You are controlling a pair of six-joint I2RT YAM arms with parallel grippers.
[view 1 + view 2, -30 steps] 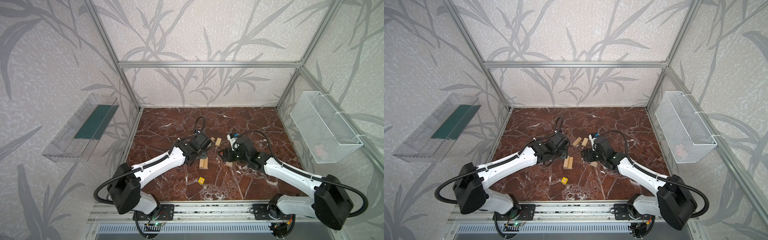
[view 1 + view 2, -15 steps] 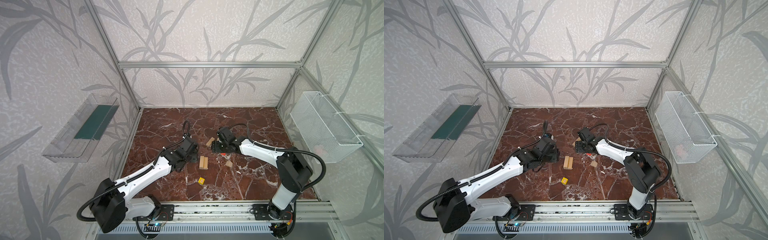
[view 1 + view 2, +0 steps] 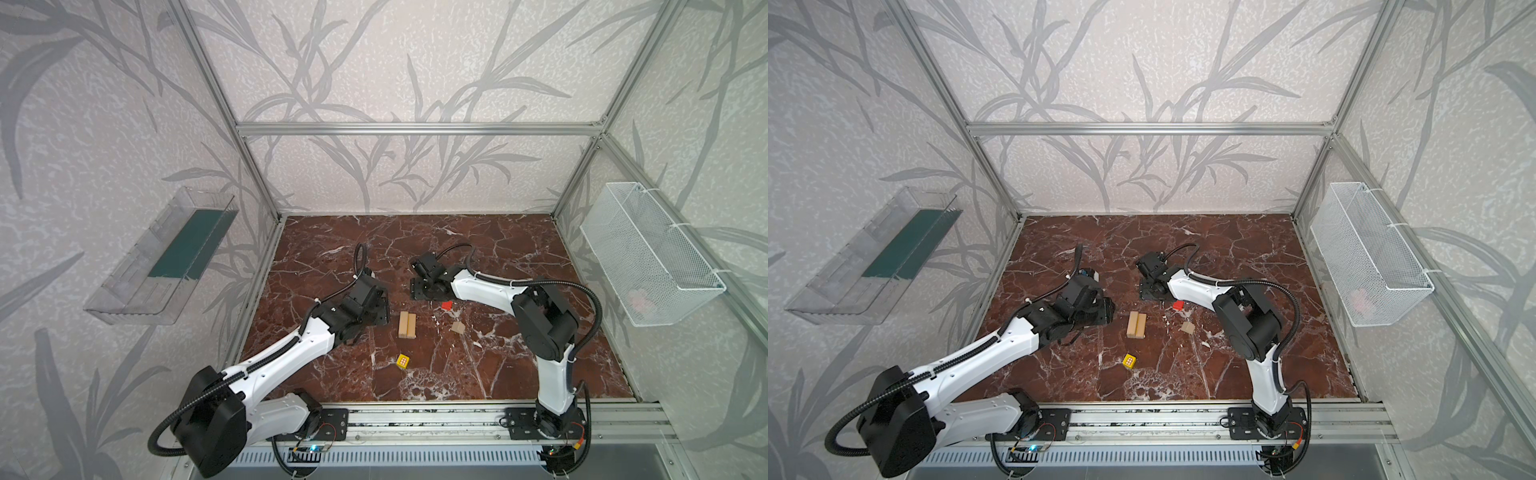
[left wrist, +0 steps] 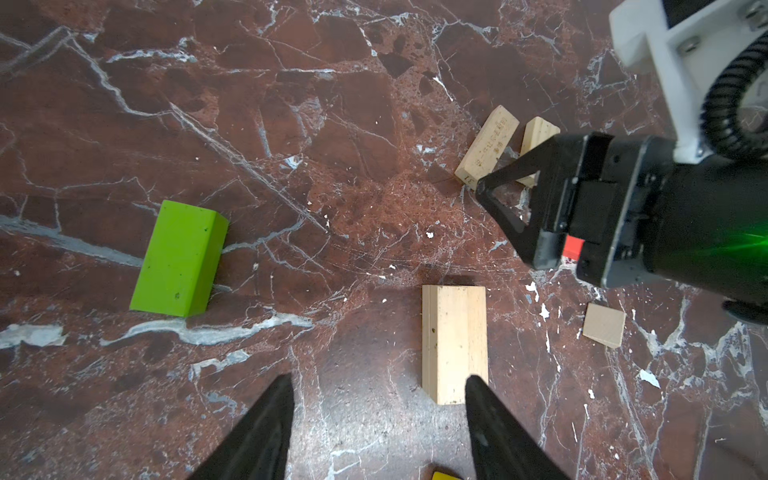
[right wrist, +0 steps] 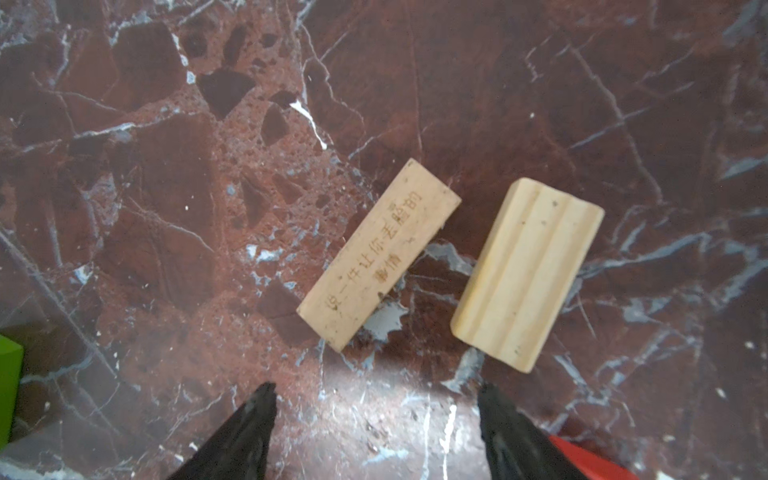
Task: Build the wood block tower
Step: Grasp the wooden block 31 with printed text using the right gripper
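Gripping nothing: left claw [image 4: 378, 399] spread, paired bars [image 4: 454, 340] just ahead beside one fingertip; right claw [image 5: 376, 399] spread wide, loose bars [image 5: 378, 257] just ahead.

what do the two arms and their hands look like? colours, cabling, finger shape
The left arm and right arm have glossy white link shells and bulky black joint housings. A black corrugated cable runs outside each arm. The left hand and right hand are black with tapering, pointed fingers. In the left wrist view a right finger shows as an open triangular frame.
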